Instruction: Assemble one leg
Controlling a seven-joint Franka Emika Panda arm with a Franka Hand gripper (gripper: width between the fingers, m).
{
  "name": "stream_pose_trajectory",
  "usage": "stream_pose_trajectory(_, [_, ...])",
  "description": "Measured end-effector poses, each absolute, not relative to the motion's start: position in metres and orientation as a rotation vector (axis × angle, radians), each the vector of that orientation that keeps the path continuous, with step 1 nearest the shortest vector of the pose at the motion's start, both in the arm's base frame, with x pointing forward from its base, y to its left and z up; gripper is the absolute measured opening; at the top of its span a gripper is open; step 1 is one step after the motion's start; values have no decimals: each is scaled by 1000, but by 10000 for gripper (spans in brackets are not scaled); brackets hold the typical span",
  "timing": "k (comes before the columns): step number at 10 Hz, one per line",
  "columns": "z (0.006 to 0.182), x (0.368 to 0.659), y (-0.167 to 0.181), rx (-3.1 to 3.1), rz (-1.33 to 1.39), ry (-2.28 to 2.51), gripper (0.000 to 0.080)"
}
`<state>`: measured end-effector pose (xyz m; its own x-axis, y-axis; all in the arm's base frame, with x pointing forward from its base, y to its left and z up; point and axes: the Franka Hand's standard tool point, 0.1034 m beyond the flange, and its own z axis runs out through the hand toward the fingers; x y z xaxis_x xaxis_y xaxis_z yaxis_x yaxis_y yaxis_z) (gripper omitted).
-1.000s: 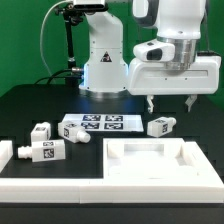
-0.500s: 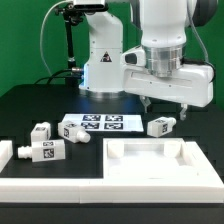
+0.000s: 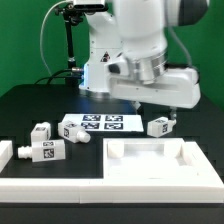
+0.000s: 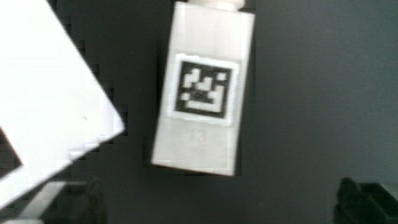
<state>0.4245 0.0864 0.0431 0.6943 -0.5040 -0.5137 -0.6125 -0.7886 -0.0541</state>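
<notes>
One leg (image 3: 160, 126), a stubby white peg with a black-and-white tag, lies on the black table at the exterior view's right, just past the marker board (image 3: 100, 124). My gripper (image 3: 156, 112) hangs directly above it, open and empty, one finger (image 3: 172, 118) showing beside the leg. In the wrist view the leg (image 4: 205, 85) lies lengthwise ahead of the gripper (image 4: 214, 205), with the dark fingertips (image 4: 54, 200) spread wide on either side and apart from it. Three more legs (image 3: 41, 133) (image 3: 73, 134) (image 3: 42, 153) lie at the exterior view's left.
The large flat white square panel with raised rim (image 3: 150, 152) lies at the front, close to the leg under my gripper. A white rail piece (image 3: 6, 153) sits at the front left edge. A white edge, probably the marker board (image 4: 45, 90), shows beside the leg in the wrist view.
My gripper has swung toward the exterior view's left, turned about its axis and come down over the right-hand leg. No part has moved.
</notes>
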Motion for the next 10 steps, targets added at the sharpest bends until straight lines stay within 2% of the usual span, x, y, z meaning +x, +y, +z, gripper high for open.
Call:
stream_pose_trajectory(2, [38,425,81,-2490,1023,933,649])
stream_pose_trajectory(3, [33,428,81,-2460,1074,932,649])
stream_pose_trajectory(6, [31,426,81,-2446,1105,918,649])
stream_pose_trajectory(10, [17,397,96,-2392,1178,948,649])
